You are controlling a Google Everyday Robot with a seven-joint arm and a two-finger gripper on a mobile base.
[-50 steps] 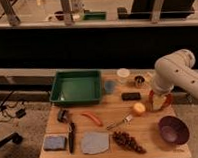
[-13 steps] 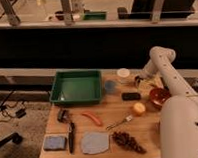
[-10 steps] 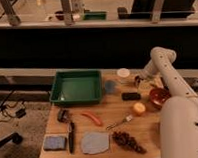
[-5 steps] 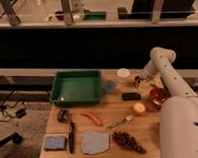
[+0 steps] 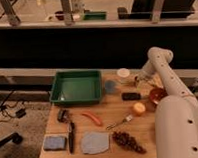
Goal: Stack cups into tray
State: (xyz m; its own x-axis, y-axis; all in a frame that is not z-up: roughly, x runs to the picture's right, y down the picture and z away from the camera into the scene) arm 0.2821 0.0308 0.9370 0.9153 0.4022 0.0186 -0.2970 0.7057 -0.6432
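Since both cups stand outside the green rectangular plastic tray (image 5: 77, 88), on the wooden counter (image 5: 107, 125) to its right, we judge the stacking not yet begun. The small grey-blue cup (image 5: 111, 86) sits just beside the tray's right wall and the pale cream cup (image 5: 123, 73) farther right and back. The gripper (image 5: 137, 81) hangs low beyond the cream cup, presumably placed to take it from the side; we cannot tell whether the gripper is spread or pressed together.
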